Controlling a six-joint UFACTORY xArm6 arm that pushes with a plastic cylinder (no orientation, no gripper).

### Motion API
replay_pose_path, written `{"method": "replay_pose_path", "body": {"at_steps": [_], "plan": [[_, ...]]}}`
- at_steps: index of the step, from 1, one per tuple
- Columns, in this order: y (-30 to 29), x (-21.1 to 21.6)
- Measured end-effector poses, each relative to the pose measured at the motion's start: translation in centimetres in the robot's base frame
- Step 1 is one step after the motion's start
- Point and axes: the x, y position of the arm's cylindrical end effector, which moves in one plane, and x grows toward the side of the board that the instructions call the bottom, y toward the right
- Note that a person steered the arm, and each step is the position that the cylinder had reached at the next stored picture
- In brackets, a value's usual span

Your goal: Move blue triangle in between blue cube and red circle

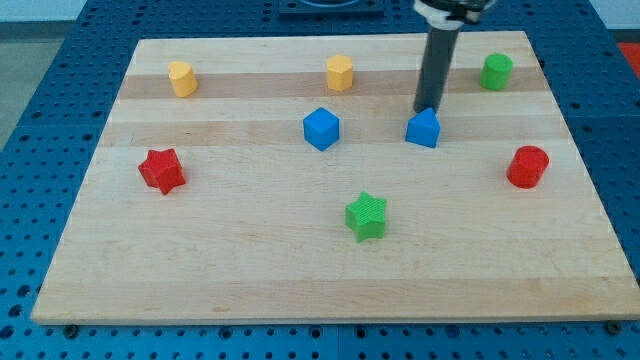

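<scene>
In the camera view, my tip (421, 109) is resting at the top-left shoulder of the blue triangle (424, 128), touching it or just beside it on the side toward the view's top. There is no pincer on this rod, so none is showing open or closed. The blue triangle is sitting right of the board's middle, between the blue cube (321, 128) on its left and the red circle (527, 166), which is lying further right and a little lower, near the right edge of the wooden bench (250, 270).

Open wood is lying between the blue triangle and the blue cube, and a wider bare stretch is running from the triangle down and right toward the red circle. The green cylinder (495, 71) is standing near the top right corner, apart from the rod. Along the top edge, the yellow hexagonal block (340, 72) is sitting above the blue cube, and a yellow block (182, 77) is sitting toward the top left. The red star (161, 170) is lying close to the left edge. The green star (366, 216) is sitting below the middle, with bare wood running from it to the bottom edge.
</scene>
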Motion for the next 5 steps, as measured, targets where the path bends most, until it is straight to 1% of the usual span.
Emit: {"method": "replay_pose_path", "body": {"at_steps": [1,2,5], "plan": [[-2.1,0.0],[-2.3,1.3],[-2.2,7.2]]}}
